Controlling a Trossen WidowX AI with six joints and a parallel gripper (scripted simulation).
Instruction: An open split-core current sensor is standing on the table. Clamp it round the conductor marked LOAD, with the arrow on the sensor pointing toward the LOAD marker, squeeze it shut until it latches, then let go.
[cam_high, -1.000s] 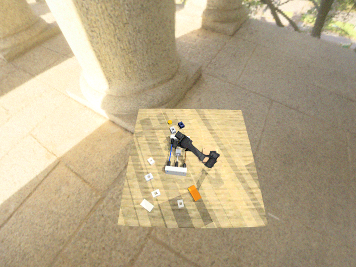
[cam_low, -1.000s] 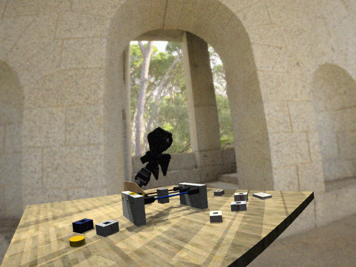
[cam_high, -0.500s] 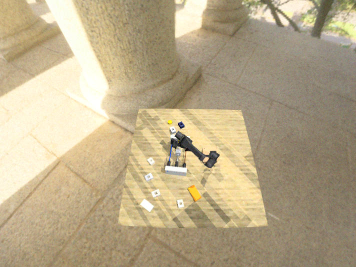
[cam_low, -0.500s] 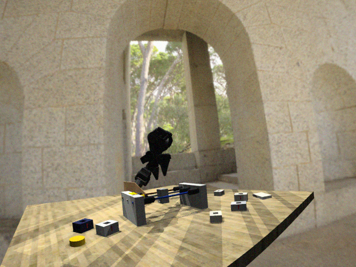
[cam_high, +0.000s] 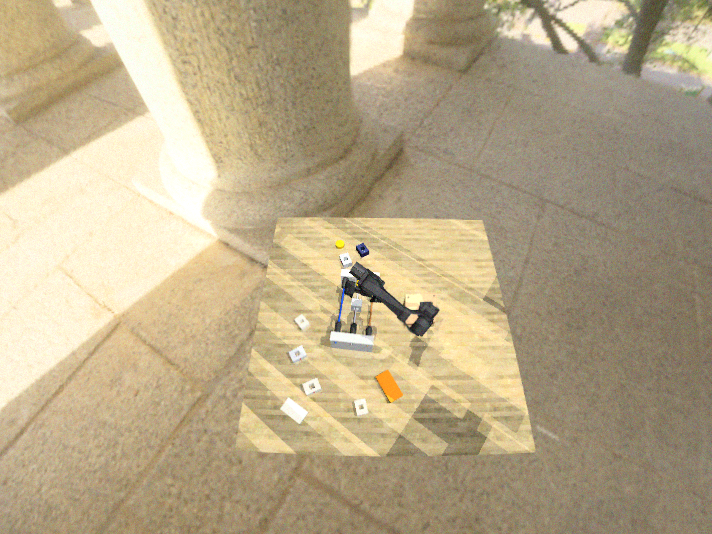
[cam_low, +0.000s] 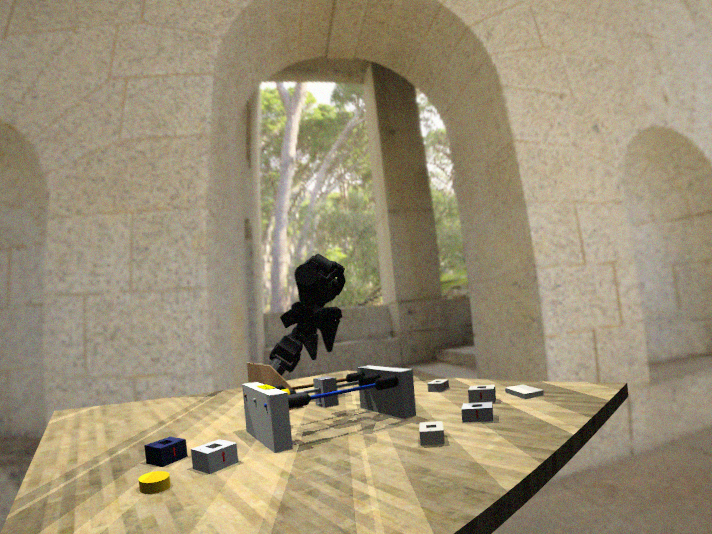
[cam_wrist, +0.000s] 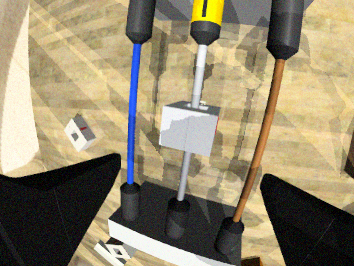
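Observation:
The sensor (cam_high: 356, 303) (cam_low: 326, 391) (cam_wrist: 187, 129) is a light grey block round the grey middle conductor (cam_wrist: 198, 75), between the blue conductor (cam_wrist: 133, 110) and the brown conductor (cam_wrist: 266, 120). Its halves look closed together; the latch cannot be made out. A yellow marker (cam_wrist: 206, 11) with a black mark sits at the conductor's far end; its lettering is not readable. A little red shows on the sensor's right edge, but the arrow's direction cannot be read. My gripper (cam_low: 321, 353) (cam_wrist: 192, 172) is wide open and empty, above the conductors, touching nothing.
Two upright end blocks (cam_low: 386, 390) (cam_low: 267, 416) hold the conductors. A dark blue block (cam_high: 362, 250), a yellow disc (cam_high: 339, 244) and a white block (cam_low: 214, 459) lie beyond one end. An orange block (cam_high: 389, 385), a white slab (cam_high: 293, 409) and several small white blocks lie around the other.

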